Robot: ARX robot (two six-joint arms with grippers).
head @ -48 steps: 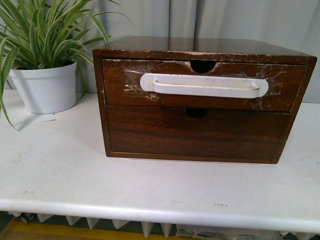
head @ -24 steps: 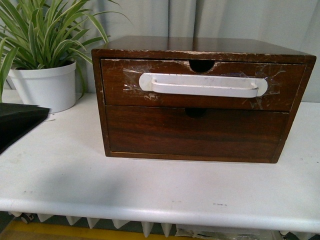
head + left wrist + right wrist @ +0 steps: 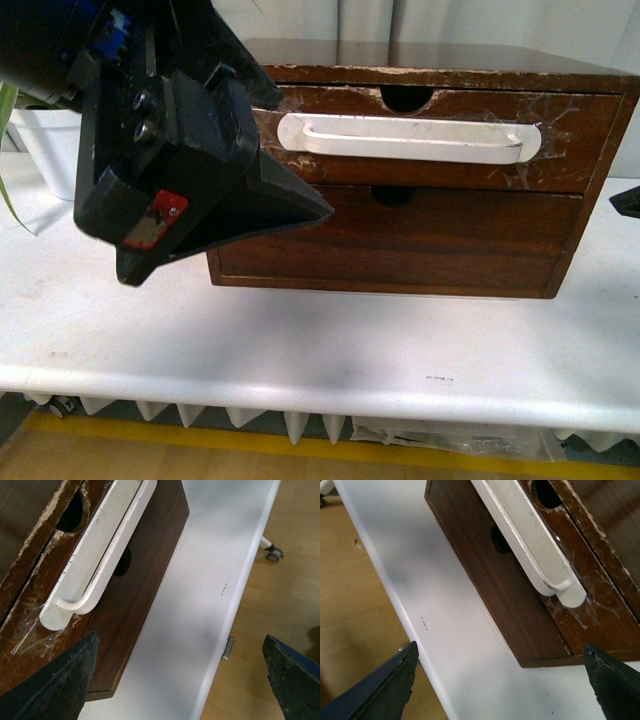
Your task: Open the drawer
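The drawer is the upper one of a dark wooden cabinet, shut, with chipped edges and a half-round notch. Its long white handle is held on with clear tape. My left gripper hangs open and empty in front of the cabinet's left end, apart from the handle. In the left wrist view the handle lies beyond the open left gripper. Only a black tip of my right gripper shows at the right edge. In the right wrist view the handle lies beyond the open, empty right gripper.
A plain, handle-less lower drawer sits under the taped one. The cabinet stands on a white table, whose front edge is near. A white plant pot stands at the left, mostly hidden behind my left arm.
My left arm has come in from the left and now covers the plant and the cabinet's left end. A tip of the right gripper has appeared at the right edge. The drawer has not moved.
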